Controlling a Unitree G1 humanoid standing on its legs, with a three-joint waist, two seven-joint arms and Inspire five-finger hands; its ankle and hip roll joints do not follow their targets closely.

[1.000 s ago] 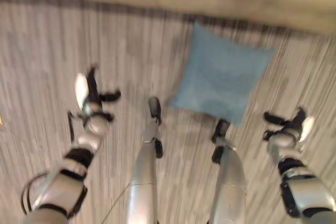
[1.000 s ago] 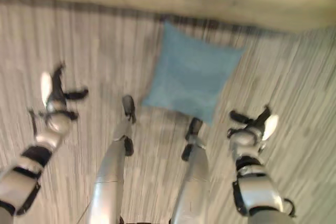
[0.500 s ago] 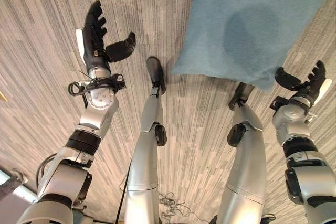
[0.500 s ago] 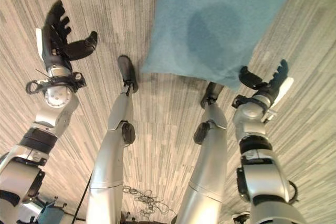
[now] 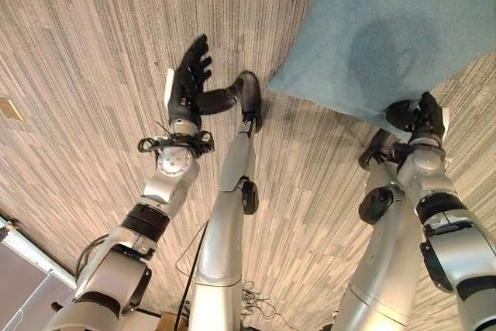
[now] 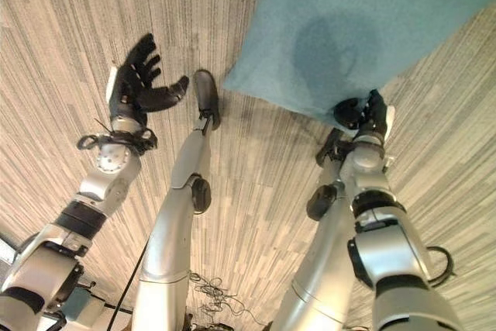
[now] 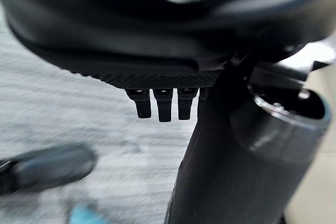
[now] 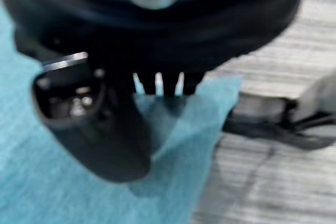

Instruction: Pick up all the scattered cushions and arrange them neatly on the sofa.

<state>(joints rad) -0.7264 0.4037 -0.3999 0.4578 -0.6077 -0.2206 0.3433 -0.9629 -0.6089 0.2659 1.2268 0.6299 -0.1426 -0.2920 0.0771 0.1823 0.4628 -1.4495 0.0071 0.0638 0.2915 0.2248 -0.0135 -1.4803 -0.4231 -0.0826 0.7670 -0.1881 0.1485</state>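
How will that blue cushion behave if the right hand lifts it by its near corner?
The blue cushion looks soft and plump, so it would probably sag and hang from the right hand. Its fabric cover seems easy to grip. The left hand hovers open, free to support it.

Blue cushion (image 5: 395, 32): its far side and right corner are cut off by the frame edges. Right hand (image 6: 370, 112): it overlaps the cushion's near corner, where contact cannot be told. Left hand (image 7: 157, 106): blurred in its wrist view, showing palm, thumb and fingertips.
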